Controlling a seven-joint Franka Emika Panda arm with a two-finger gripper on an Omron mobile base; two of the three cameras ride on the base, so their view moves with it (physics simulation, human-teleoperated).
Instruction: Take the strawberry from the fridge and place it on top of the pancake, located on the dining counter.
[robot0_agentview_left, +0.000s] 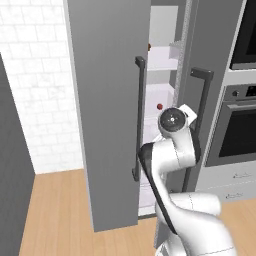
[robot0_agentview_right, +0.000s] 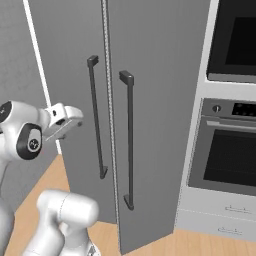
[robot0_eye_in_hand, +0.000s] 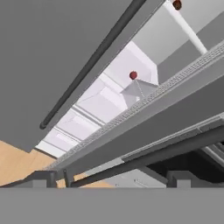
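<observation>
Strawberry is seen as a small red dot on a white shelf inside the fridge, at the centre of the left base view, through the narrow gap beside the open door. The tool is released, its jaws standing wide apart, with nothing grasped. It is judged that the arm could strike the door edge or a dark handle, because the gap is narrow. No readable writing or brand is found.
</observation>
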